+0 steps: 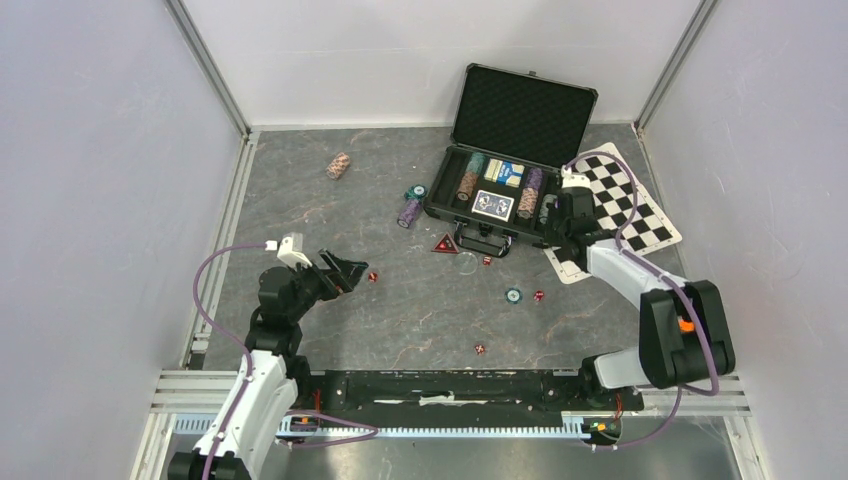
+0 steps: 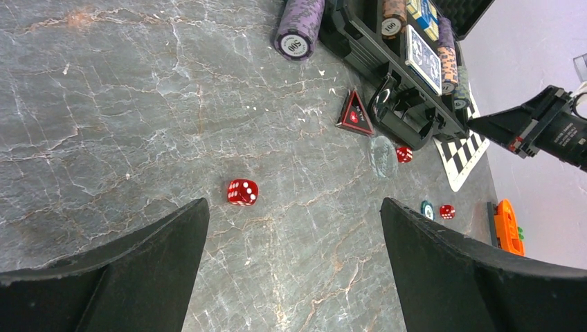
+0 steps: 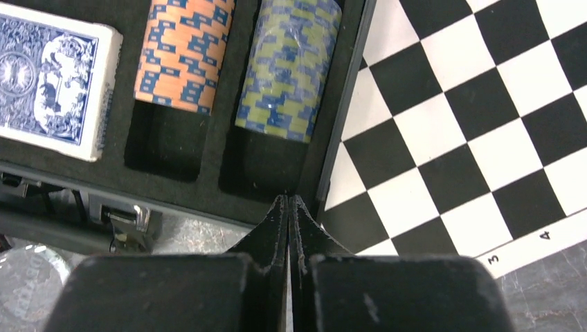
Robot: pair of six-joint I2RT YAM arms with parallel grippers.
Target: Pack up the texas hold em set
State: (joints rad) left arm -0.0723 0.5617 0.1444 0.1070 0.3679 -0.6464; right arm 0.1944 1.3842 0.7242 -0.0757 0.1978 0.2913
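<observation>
Two arms are sharing this grey marbled tabletop [image 1: 300, 215], and we are seeing the black rectangular hard case [image 3: 173, 149] sitting right of centre at the far side, its foam-lined lid [image 1: 524, 113] standing open. We are watching the right gripper [image 3: 289, 202] hovering over the case's near right corner. Its fingers are pressing flat together with nothing between them, right above the line where the case wall is meeting the black-and-white checkered mat [image 3: 471, 124]. Inside, a blue-backed card deck [image 3: 52, 76] is lying flat, an orange-and-blue striped chip stack [image 3: 181, 52] is resting in the slot beside it, and a yellow-green-and-blue striped stack [image 3: 287, 66] is sitting in the slot nearest the wall. Over on the left, the left gripper [image 2: 294, 207] is hanging low above the tabletop with its fingers spread wide and holding nothing. A small red die [image 2: 242, 191] is lying on the stone just ahead of the gap, nearer the left-hand finger in the wrist view. Plenty is lying outside the case: a purple striped chip stack [image 2: 299, 24] is on its side by the case's left end, and a red triangular marker [image 2: 354, 114] and a clear round disc [image 2: 383, 155] are sitting near the handle side. A pinkish striped stack [image 1: 339, 165] is lying well apart to the far left, and another red die [image 1: 538, 295] is resting just beside a single teal chip [image 1: 513, 295] on the near stone.
</observation>
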